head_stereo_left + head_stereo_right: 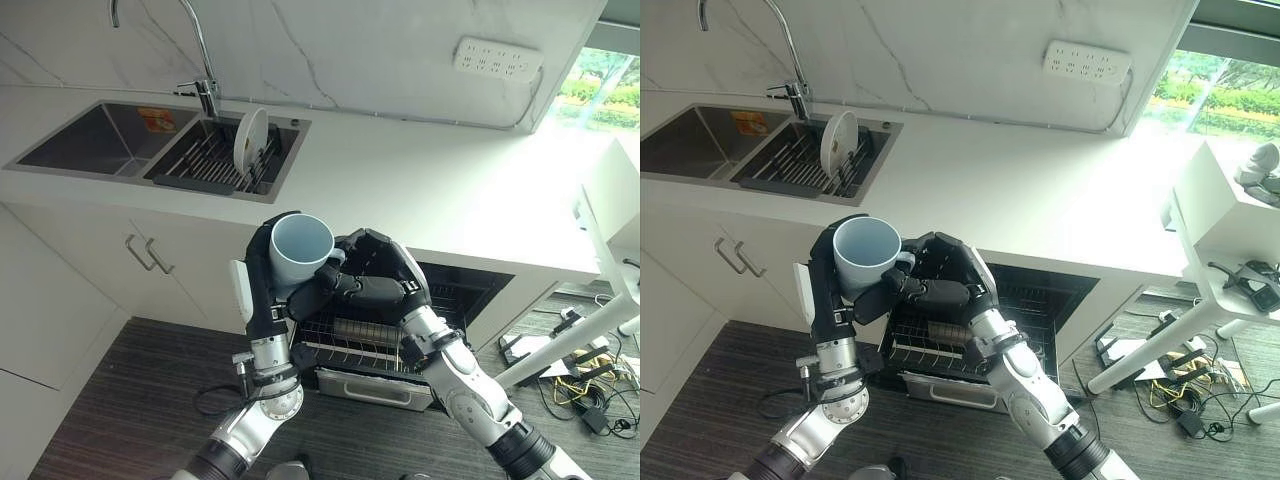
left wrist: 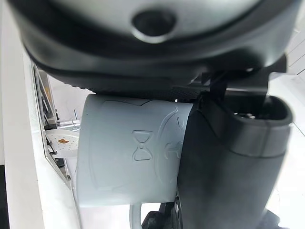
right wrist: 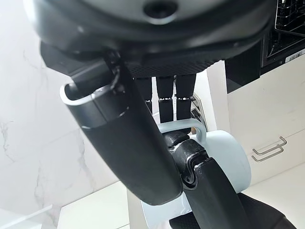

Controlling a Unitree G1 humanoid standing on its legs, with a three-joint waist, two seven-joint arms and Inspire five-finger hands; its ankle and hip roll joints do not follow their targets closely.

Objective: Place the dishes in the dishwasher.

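My left hand (image 1: 258, 290) holds a pale blue mug (image 1: 300, 250) upright in the air, fingers and thumb curled round its body (image 2: 133, 152). The mug's mouth faces up and it looks empty. My right hand (image 1: 385, 275) is against the mug from the right. Its fingers (image 3: 167, 102) are hooked at the handle (image 3: 190, 126) and its thumb lies alongside. Both hands hover over the open dishwasher, whose wire rack (image 1: 350, 345) is pulled out below them. A white plate (image 1: 250, 137) stands on edge in the drying rack in the sink's right basin.
The white counter (image 1: 420, 190) runs across above the dishwasher, with a double sink (image 1: 90, 135) and tap (image 1: 205, 60) at the left. Cabinet doors with handles (image 1: 150, 255) are left of the dishwasher. White furniture legs (image 1: 590, 320) and floor clutter sit at the right.
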